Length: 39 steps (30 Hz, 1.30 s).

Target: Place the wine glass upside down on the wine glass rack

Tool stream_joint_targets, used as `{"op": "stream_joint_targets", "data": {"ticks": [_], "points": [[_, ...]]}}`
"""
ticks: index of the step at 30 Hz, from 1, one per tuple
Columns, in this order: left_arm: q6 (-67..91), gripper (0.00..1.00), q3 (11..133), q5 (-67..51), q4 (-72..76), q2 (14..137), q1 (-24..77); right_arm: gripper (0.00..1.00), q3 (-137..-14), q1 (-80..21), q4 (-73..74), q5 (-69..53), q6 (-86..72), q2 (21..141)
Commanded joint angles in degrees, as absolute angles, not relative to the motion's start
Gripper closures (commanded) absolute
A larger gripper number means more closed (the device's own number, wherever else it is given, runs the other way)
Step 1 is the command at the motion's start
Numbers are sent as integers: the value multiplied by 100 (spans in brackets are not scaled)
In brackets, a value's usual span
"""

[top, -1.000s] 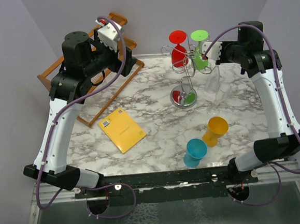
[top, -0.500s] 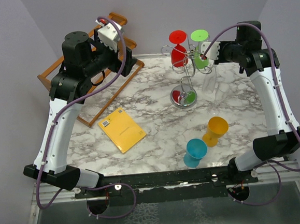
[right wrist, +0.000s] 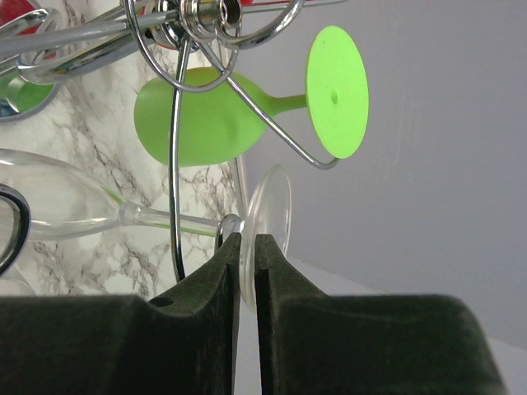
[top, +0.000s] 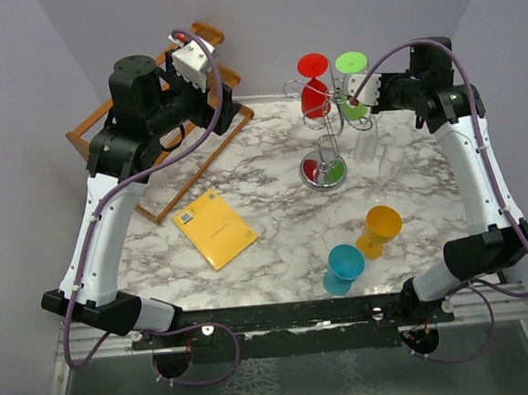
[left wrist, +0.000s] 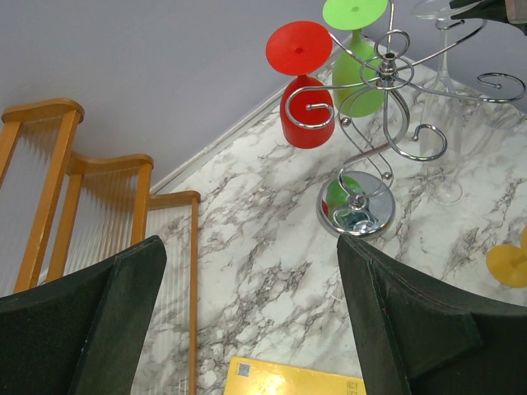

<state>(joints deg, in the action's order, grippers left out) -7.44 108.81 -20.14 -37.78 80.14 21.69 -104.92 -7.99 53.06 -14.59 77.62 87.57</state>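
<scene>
The wine glass rack, a silver wire stand on a round shiny base, stands at the back centre-right; it also shows in the left wrist view and the right wrist view. A red glass and a green glass hang upside down on it. My right gripper is shut on the foot of a clear wine glass, bowl hanging down beside the rack. Its stem crosses a rack wire just under the foot. My left gripper is open and empty, high over the table's back left.
A slatted wooden rack leans at the back left. A yellow booklet lies left of centre. A yellow glass and a blue glass stand upright at the front right.
My right gripper has moved a little left and back toward the rack's centre, carrying the clear glass with it. The left arm has not moved.
</scene>
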Motion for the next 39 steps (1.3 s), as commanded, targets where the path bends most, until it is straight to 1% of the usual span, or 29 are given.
{"op": "stream_joint_targets", "data": {"ticks": [1, 27, 34, 39], "points": [[-799, 12, 10872, -2161, -3676, 7874, 2128, 87, -10592, -876, 5063, -1724, 7632, 8786], [-805, 12, 10785, -2213, -3657, 7841, 2118, 76, -10574, -956, 5097, -2197, 7277, 8699], [-781, 11, 10647, -2195, -3602, 7836, 2118, 68, -10810, -958, 5218, -2795, 6763, 8658], [-695, 9, 10503, -2158, -3522, 7833, 2109, 65, -10934, -958, 5060, -3090, 6131, 8545]]}}
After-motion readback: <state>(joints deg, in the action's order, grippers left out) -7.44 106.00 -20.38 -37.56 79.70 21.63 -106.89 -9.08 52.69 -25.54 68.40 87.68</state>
